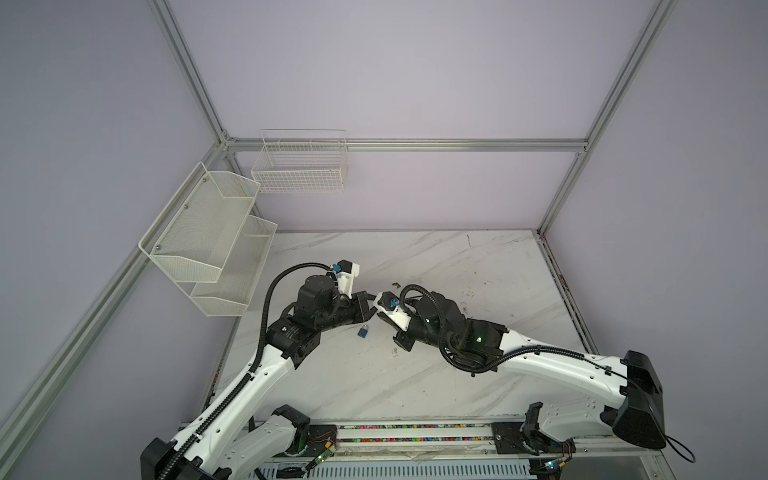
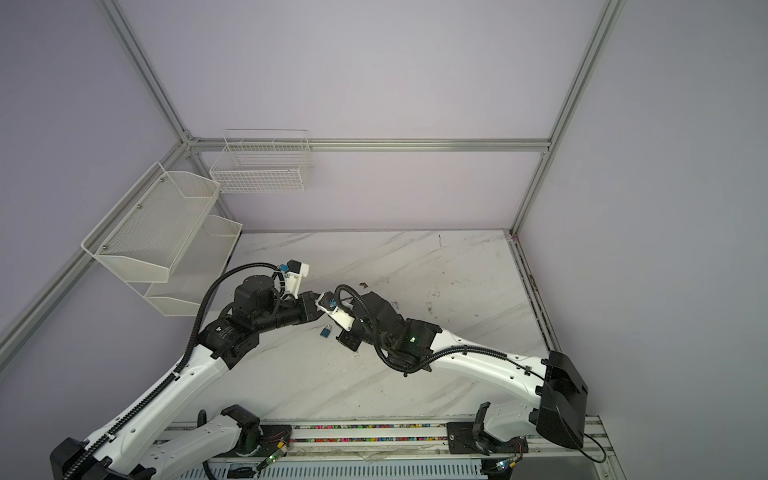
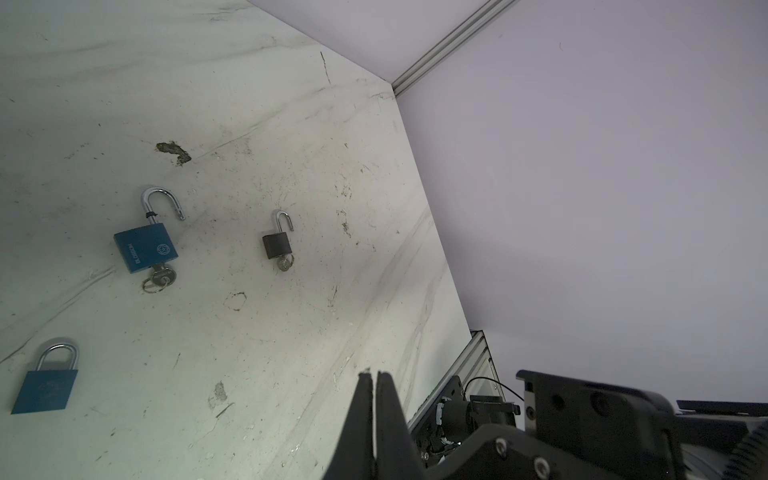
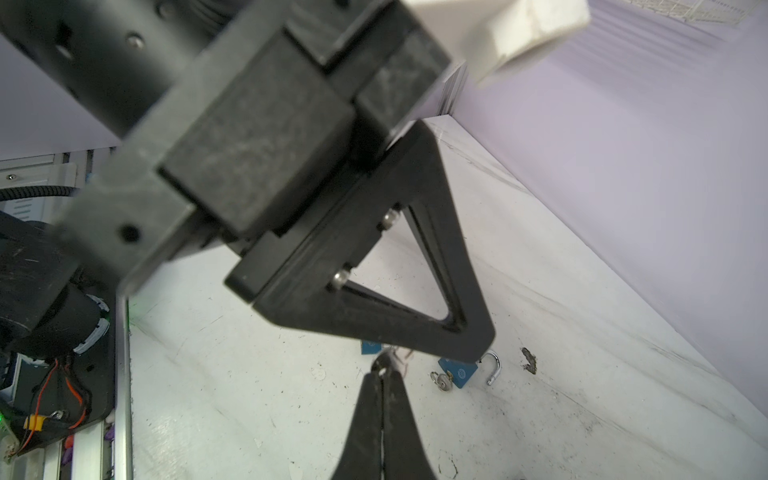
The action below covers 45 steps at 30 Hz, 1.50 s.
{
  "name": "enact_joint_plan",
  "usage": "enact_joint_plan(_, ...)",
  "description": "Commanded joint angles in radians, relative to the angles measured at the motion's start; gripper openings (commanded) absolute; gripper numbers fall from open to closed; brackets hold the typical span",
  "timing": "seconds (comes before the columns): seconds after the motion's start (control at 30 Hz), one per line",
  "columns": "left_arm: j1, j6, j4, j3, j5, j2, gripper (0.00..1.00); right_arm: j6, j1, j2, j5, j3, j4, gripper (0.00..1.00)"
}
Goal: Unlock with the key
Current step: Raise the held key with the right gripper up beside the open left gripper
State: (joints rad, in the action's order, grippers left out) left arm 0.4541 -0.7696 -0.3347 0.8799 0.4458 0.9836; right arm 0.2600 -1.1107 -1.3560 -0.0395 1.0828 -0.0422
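1. White marble-patterned worktop [image 1: 436,386], scuffed and stained, carries everything I am watching.
2. My left pincer [image 3: 376,379] is pressed shut with a key between its tips, and it hangs clear of the worktop.
3. My right pincer [image 4: 383,372] is closed as well, nipping the same small silvery key [image 4: 395,357] at its very tips. The left pincer's black triangular finger crosses in front, so part of that key is hidden from me.
4. In both top views the two wrists meet almost nose to nose over the middle of the worktop.
5. The closed blue padlock [image 3: 45,390] lies flat with its shackle seated. In both top views it sits just in front of the meeting pincers, and neither touches it.
6. The open blue padlock [image 3: 145,249] lies flat with its shackle swung free and a ringed key [image 3: 160,277] in its keyway, near a brown stain [image 3: 174,151].
7. The small black padlock [image 3: 276,245] lies apart from both blue ones. Its shackle is open and a second key [image 3: 284,262] sits in its base.
8. A white mesh shelf [image 1: 208,245] hangs on the left wall and a wire basket [image 1: 301,174] on the back wall, both well away from the arms.
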Motion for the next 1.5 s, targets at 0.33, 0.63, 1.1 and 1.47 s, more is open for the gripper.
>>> enact_joint_plan(0.33, 0.003, 0.050, 0.084, 0.091, -0.074, -0.033, 0.00, -0.039, 0.004, 0.017, -0.026, 0.078, -0.066, 0.35)
enact_joint_plan(0.63, 0.003, 0.117, 0.342, 0.043, -0.113, -0.041, 0.00, -0.287, 0.135, 0.104, 0.249, 0.080, -0.048, 0.57)
enact_joint_plan(1.1, 0.016, 0.080, 0.681, 0.007, -0.030, 0.046, 0.00, -0.962, 0.393, 0.076, 0.792, -0.037, 0.503, 0.55)
enact_joint_plan(1.47, 0.034, 0.083, 0.746, -0.014, -0.018, 0.052, 0.00, -1.137, 0.397, 0.003, 0.783, -0.097, 0.742, 0.46)
